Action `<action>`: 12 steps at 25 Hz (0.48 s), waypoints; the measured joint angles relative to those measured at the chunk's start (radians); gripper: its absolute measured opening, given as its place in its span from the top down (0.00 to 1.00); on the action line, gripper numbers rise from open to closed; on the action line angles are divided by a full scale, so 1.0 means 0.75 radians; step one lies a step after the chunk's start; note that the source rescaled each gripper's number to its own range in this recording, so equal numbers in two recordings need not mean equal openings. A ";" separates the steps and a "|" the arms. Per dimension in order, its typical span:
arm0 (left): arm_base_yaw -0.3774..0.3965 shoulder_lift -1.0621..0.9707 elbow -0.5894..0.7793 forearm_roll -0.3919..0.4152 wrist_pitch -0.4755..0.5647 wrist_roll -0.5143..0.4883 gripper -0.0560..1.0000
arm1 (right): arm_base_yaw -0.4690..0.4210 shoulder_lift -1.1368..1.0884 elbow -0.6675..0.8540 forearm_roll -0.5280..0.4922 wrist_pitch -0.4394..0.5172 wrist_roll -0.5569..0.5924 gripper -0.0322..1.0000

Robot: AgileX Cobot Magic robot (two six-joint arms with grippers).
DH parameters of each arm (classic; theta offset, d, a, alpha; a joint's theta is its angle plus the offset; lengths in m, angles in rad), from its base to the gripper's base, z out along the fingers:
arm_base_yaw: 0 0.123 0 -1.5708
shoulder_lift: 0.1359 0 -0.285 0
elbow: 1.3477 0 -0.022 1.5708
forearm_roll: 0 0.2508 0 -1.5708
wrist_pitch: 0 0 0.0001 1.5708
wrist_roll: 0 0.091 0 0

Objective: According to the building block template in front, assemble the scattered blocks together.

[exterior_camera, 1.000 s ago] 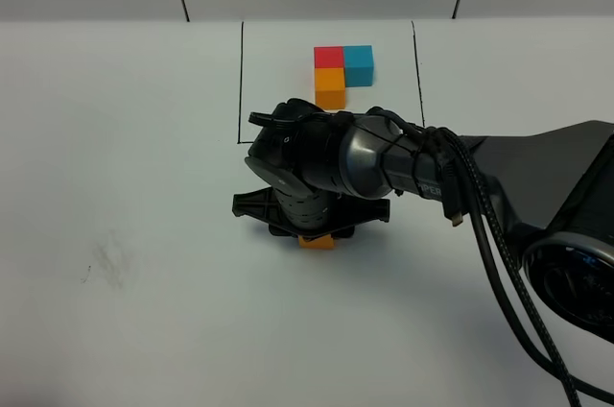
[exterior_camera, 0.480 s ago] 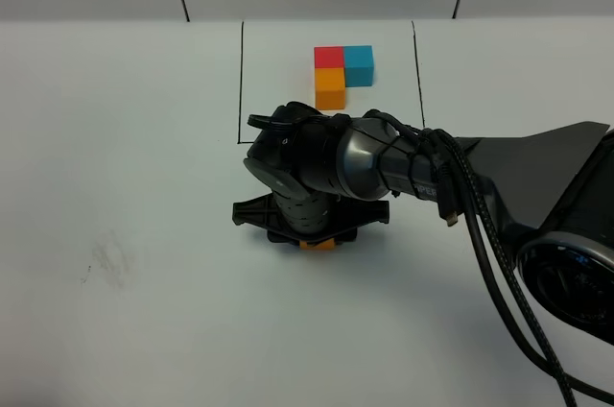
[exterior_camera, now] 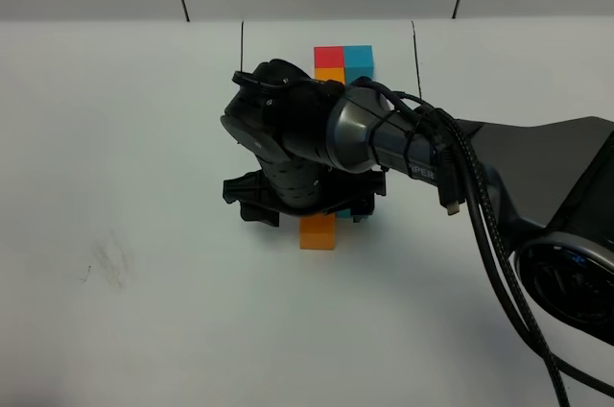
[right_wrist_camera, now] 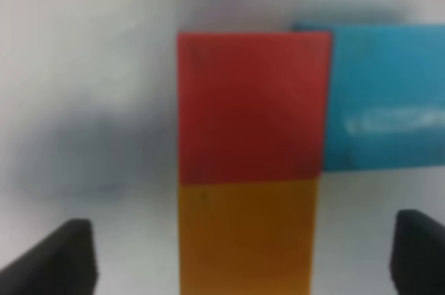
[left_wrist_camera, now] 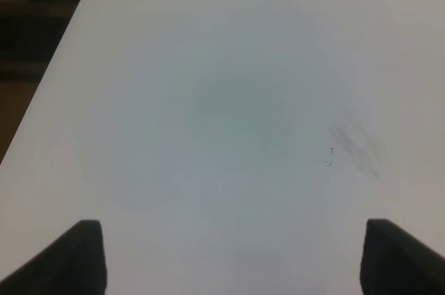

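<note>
The building block template (exterior_camera: pixel 357 58) lies at the back inside thin black lines; its red and blue cubes show, and my right arm partly hides its orange cube. The scattered blocks lie together in the right wrist view: the red cube (right_wrist_camera: pixel 252 107) touches the sky-blue cube (right_wrist_camera: pixel 386 97) on one side and the orange cube (right_wrist_camera: pixel 247 236) on another, in an L. From above, only the orange cube (exterior_camera: pixel 318 231) shows fully below the arm. My right gripper (right_wrist_camera: pixel 240 260) hovers open above them, holding nothing. My left gripper (left_wrist_camera: pixel 236 260) is open over bare table.
The black frame lines (exterior_camera: pixel 241 81) run on both sides of the template. A faint grey smudge (exterior_camera: pixel 110 263) marks the table at the left, seen also as the smudge (left_wrist_camera: pixel 354 145). The table edge (left_wrist_camera: pixel 49 100) drops to dark floor. Cables (exterior_camera: pixel 480 234) trail off the right arm.
My right gripper has opened, let go of the orange cube and risen straight up. The orange cube now rests on the table against the red one. The left gripper is unchanged.
</note>
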 joint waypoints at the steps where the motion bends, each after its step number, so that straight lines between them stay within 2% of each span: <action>1: 0.000 0.000 0.000 0.000 0.000 0.000 0.31 | 0.000 0.000 -0.033 0.000 0.033 0.000 0.09; 4: 0.000 0.000 0.000 0.000 0.000 0.000 0.31 | 0.000 -0.026 -0.086 -0.037 0.050 -0.010 0.01; 6: 0.000 0.000 0.000 0.000 0.000 0.001 0.31 | 0.000 -0.072 -0.091 -0.128 0.056 -0.032 0.00; 12: 0.000 0.000 0.000 0.000 0.000 0.001 0.31 | -0.058 -0.247 -0.095 -0.601 0.064 -0.213 0.00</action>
